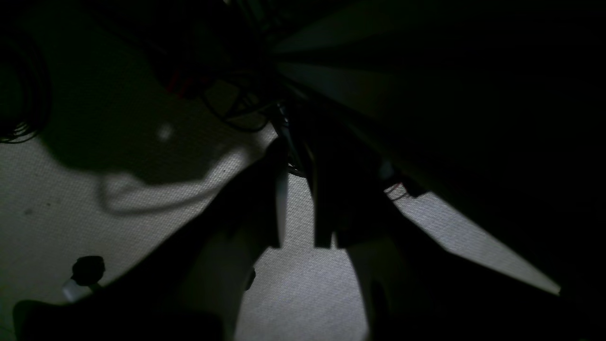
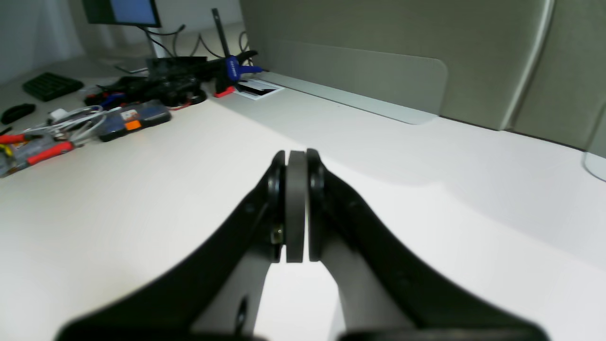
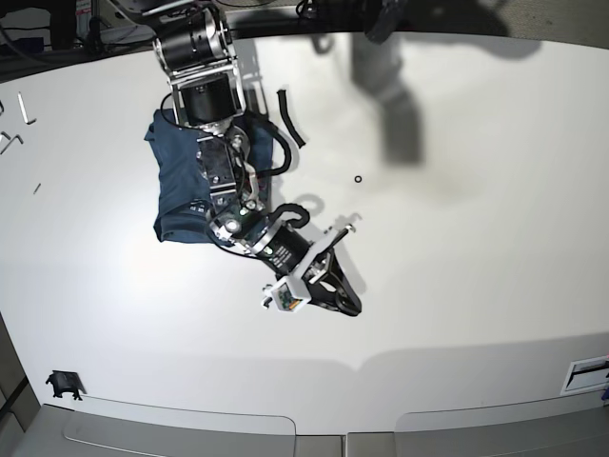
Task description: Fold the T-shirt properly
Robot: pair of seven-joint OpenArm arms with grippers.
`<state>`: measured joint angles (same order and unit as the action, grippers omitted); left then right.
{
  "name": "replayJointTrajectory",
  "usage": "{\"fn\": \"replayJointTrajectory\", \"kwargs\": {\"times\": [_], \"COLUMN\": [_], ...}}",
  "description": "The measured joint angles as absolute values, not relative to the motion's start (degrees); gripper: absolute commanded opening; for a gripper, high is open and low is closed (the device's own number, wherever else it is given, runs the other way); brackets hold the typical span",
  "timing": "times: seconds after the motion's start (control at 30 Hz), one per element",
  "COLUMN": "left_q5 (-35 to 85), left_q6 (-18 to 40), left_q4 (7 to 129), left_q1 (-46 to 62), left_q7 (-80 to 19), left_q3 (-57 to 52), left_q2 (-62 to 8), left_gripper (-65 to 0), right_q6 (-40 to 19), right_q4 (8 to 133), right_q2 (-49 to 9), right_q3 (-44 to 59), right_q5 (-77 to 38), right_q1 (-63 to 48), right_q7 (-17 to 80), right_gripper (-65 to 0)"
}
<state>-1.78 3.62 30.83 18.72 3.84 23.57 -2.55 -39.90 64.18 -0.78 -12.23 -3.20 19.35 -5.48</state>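
**Shirt folded up under right arm; right jaws empty and together**

Base view: T-shirt (image 3: 181, 186) lies upper left on the white table (image 3: 476, 238), a dark navy folded bundle, roughly rectangular and fairly flat. The right arm's upper links cross over its right part and hide that edge. The arm runs from the top edge down and toward the middle of the table.

Right gripper (image 3: 348, 307) sits past the shirt, over bare table, well apart from the cloth. Right wrist view shows its pads (image 2: 296, 208) pressed flat against each other, nothing between them. Below and ahead of them only pale tabletop.

Small black ring (image 3: 357, 178) on the table right of the arm. A short black strip (image 3: 289, 118) lies near the shirt's upper right corner, just beside the arm.

Right wrist view, far side of the table: clutter of tools (image 2: 42, 147) with red handles, white cables, a blue clamp (image 2: 234, 68), a monitor (image 2: 120, 12) at the top edge, grey partition behind.

Left gripper (image 1: 298, 208): left wrist view is very dark. Two fingers stand in silhouette with a strip of lit, textured grey surface showing between them; jaws apart, nothing seen in the gap. Where it hangs relative to the shirt I cannot tell. In the base view the left arm is only a dark shape at the top edge.
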Motion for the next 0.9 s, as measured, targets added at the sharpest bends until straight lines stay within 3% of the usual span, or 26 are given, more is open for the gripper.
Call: {"fn": "replayJointTrajectory", "kwargs": {"times": [0.77, 0.9], "left_q5": [-1.78, -1.78], "left_q6": [3.62, 3.62], "left_q4": [30.83, 30.83], "left_q1": [18.74, 18.74], "left_q7": [3.84, 3.86], "left_q3": [23.57, 23.57], "left_q2": [-2.52, -2.52], "left_gripper": [-56.9, -56.9], "right_q6": [-39.88, -27.55], "right_q4": [64.18, 64.18], "right_q2": [-0.75, -0.62], "right_q3": [-12.23, -12.21], "right_q5": [-12.45, -12.53], "right_q1": [19.20, 19.20], "right_q7": [-5.08, -6.15], "right_gripper": [-65.0, -65.0]}}
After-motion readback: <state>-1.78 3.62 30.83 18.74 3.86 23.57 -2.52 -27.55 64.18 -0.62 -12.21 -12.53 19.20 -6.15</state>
